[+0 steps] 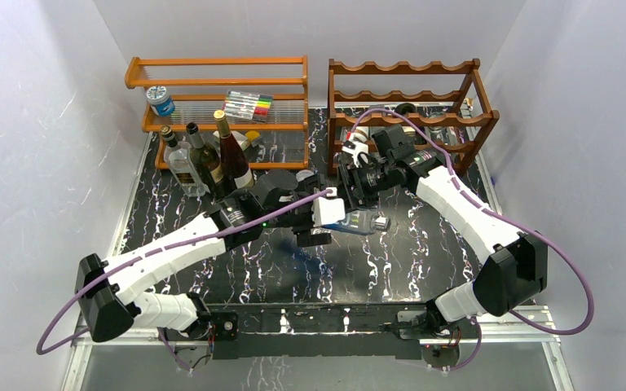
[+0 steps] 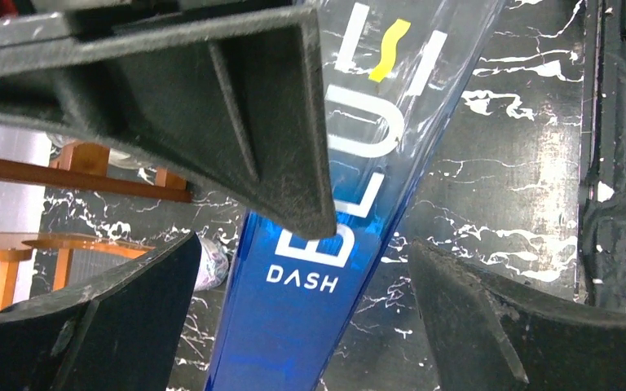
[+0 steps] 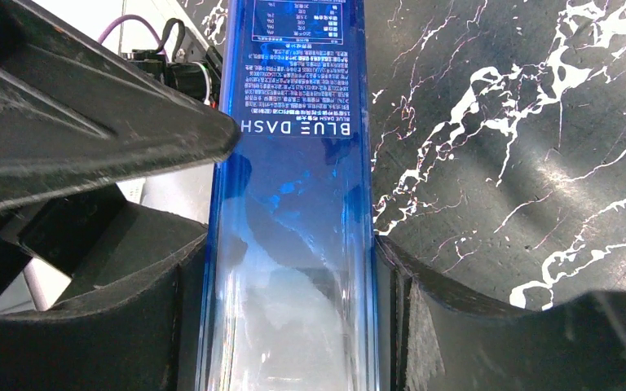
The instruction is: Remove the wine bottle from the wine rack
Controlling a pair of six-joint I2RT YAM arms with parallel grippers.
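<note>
1. Wine bottle [image 3: 293,187], clear blue glass with white "BLUE DASH" lettering, is sitting off the wine rack [image 1: 407,94], over the middle of the black marbled tabletop [image 1: 253,269]. It is not touching the surface.
2. The right gripper [image 3: 293,269] is clamping the bottle, both fingers pressing against its sides.
3. The left gripper [image 2: 303,244] is hovering with its jaws spread wide around the bottle, neither finger touching the glass.
4. The rack is standing at the far right corner, with the right arm stretching between it and the bottle.
5. An orange shelf [image 1: 216,81] is standing at the far left, carrying a marker set [image 1: 249,104] and a round container [image 1: 160,99].
6. Three upright bottles [image 1: 204,159] are crowding just in front of the shelf, beside the left arm.
</note>
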